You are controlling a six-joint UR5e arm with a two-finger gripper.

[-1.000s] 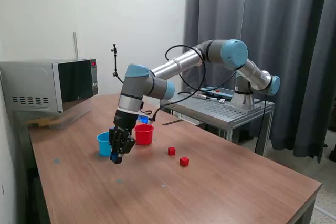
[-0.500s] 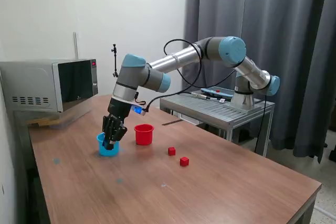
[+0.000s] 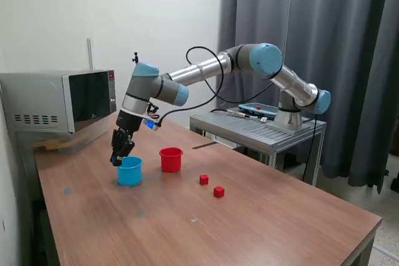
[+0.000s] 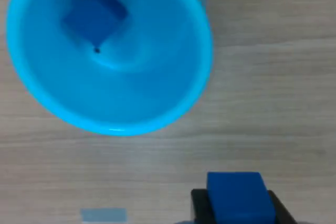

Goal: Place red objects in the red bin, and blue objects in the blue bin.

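Observation:
The blue bin (image 3: 129, 171) (image 4: 105, 56) is a light blue cup on the wooden table, and one dark blue cube (image 4: 94, 17) lies inside it. My gripper (image 3: 117, 157) (image 4: 239, 211) hangs just beside the cup's rim on the exterior view's left, shut on a second dark blue cube (image 4: 236, 195) that is off to the side of the cup's opening. The red bin (image 3: 170, 159) is a red cup standing to the right of the blue one. Two small red cubes (image 3: 204, 179) (image 3: 218, 192) rest on the table further right.
A microwave (image 3: 59, 101) stands at the table's back on the exterior view's left. A metal side table (image 3: 262, 128) carrying the arm's base is behind on the right. The arm's cable (image 3: 199, 85) loops above the red cup. A dark curtain hangs behind.
Holding the blue cube, my gripper swung from in front of the blue cup, over it, to its rim on the exterior view's left, and rose. Cups and red cubes stayed put.

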